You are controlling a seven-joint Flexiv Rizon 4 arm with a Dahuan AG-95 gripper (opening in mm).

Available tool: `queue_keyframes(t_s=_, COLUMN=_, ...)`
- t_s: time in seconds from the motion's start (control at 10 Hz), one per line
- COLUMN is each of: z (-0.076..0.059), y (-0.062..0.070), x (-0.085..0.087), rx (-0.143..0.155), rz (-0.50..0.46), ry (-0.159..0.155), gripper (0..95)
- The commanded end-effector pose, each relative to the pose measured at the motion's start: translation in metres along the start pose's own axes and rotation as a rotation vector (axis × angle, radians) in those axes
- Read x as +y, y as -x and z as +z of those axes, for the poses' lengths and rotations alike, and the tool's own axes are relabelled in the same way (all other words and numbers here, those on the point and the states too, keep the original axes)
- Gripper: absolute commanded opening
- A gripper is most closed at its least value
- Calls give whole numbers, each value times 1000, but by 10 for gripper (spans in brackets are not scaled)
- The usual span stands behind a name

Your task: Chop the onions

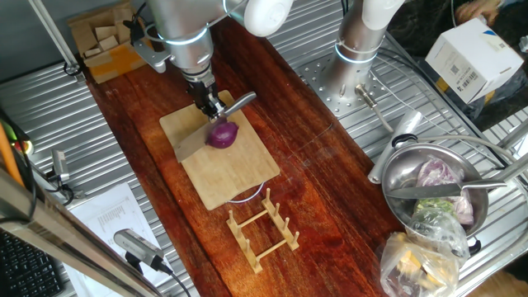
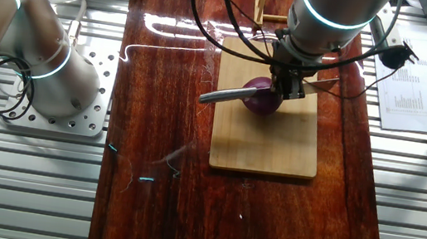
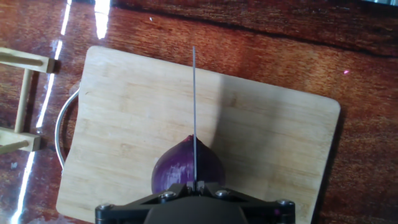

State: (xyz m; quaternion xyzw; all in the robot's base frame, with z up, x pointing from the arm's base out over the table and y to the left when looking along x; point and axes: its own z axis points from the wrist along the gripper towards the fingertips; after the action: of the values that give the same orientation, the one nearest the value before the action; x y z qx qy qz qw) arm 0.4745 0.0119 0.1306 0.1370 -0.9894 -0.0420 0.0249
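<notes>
arm reaches down, end effector (image 1: pixel 212 106) clamped (wrist vertical).

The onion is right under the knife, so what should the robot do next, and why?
Probably press the knife straight down. The gripper holds it edge-down, and in the hand view the blade lines up over the middle of the onion, which sits on the bamboo board and looks whole.

Bare bamboo board (image 3: pixel 261 130) lies open on both sides of knife blade (image 3: pixel 194 99). Red onion (image 1: pixel 222 134) sits under blade, mid-board. Wooden rack (image 1: pixel 262 227) stands just beyond board's end; metal bowl (image 1: pixel 396 177) well apart. Dark wood surface (image 2: pixel 151 144) beside board offers passage.
</notes>
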Motion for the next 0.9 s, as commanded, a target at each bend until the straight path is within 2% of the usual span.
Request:
queue_keyframes(t_s=0.1, z=21, y=1, x=-1, rx=-3, rz=-1, ry=-1, gripper=0)
queue_keyframes(t_s=0.4, z=21, y=1, x=-2, rx=-9, rz=-2, ry=-1, gripper=0)
queue_keyframes(t_s=0.5, z=21, y=1, x=-2, rx=-12, rz=-4, ry=-1, gripper=190)
queue_keyframes(t_s=0.8, z=25, y=2, x=-2, rx=-25, rz=-7, ry=-5, gripper=190)
queue_keyframes(t_s=0.9, z=26, y=2, x=-2, rx=-20, rz=10, ry=-8, gripper=0)
